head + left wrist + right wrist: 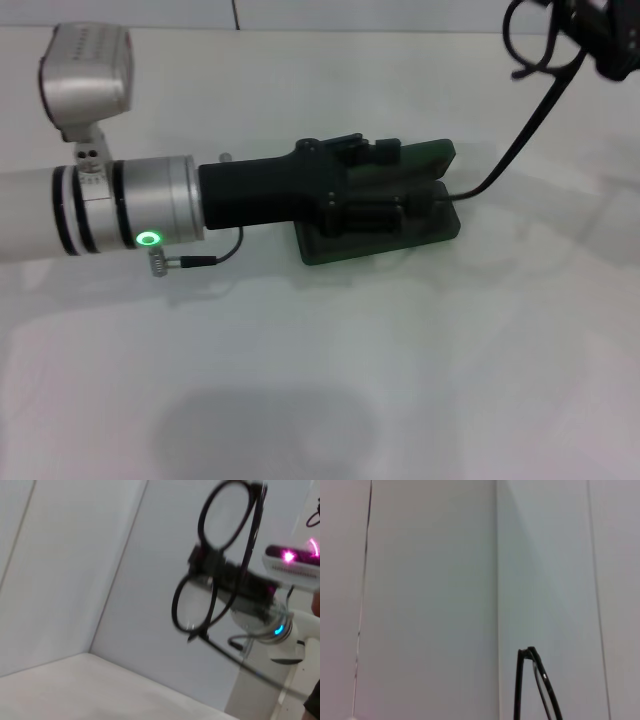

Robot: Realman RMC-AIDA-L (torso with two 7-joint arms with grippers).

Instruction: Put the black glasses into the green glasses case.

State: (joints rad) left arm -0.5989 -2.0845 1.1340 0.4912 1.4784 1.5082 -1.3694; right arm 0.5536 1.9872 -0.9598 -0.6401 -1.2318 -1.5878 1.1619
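Observation:
The green glasses case (345, 250) lies open at the middle of the table, with its lid (432, 156) on the far side. My left gripper (400, 205) reaches in from the left and is held well above the case, hiding most of the inside. My right gripper (612, 42) is raised at the far right corner. In the left wrist view the right gripper (212, 565) is shut on the bridge of the black glasses (223, 515) and holds them in the air. Part of the glasses frame (520, 685) shows in the right wrist view.
A temple of the black glasses reaches from the right gripper toward the left gripper's fingertips. A thin cable (200, 260) hangs under the left wrist. The white table (330, 380) stretches in front of the case.

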